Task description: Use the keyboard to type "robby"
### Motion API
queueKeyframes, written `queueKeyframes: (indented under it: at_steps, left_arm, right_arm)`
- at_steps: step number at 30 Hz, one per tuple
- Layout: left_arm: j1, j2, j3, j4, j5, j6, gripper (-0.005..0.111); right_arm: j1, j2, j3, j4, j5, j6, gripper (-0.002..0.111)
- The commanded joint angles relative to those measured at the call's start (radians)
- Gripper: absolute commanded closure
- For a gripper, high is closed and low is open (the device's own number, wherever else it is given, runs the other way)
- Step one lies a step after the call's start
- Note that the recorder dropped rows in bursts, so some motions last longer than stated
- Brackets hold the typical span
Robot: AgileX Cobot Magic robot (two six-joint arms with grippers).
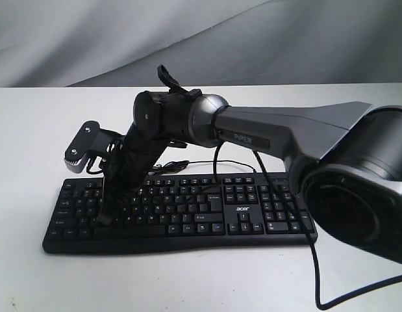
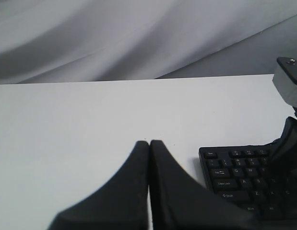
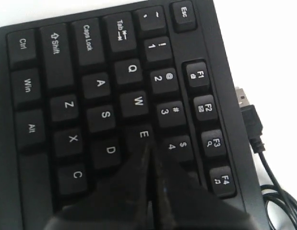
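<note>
The black keyboard [image 1: 188,209] with white legends and an "acer" logo lies across the white table. My right arm reaches over it to its left part. The right gripper [image 1: 103,218] is shut with nothing in it and points down at the letter rows. In the right wrist view its closed tips [image 3: 149,147] sit at the edge of the E key [image 3: 144,134], next to the 4 key, and the fingers hide the keys behind them. The left gripper [image 2: 149,143] is shut and empty over bare table, left of the keyboard's [image 2: 234,173] Esc end.
A loose USB plug [image 3: 249,114] on a thin black cable lies beside the F-key row. That cable [image 1: 188,162] loops behind the keyboard. A thicker arm cable [image 1: 315,279] hangs at the front right. Grey cloth backs the table.
</note>
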Motion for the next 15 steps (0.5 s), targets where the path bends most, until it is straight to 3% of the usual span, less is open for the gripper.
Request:
queueKeyframes:
  at_steps: [1,8,15]
  left_arm:
    - [0.002,-0.003,0.004,-0.008,-0.005,-0.004,0.106]
    - [0.002,-0.003,0.004,-0.008,-0.005,-0.004,0.106]
    - [0.002,-0.003,0.004,-0.008,-0.005,-0.004,0.106]
  right_arm:
    - [0.001,-0.004,0.002,0.0,-0.007,0.0,0.108]
    - [0.001,-0.05,0.002,-0.019,-0.003,0.0,0.108]
    - [-0.016,-0.124,0.007,-0.106,0.136,0.043,0.108]
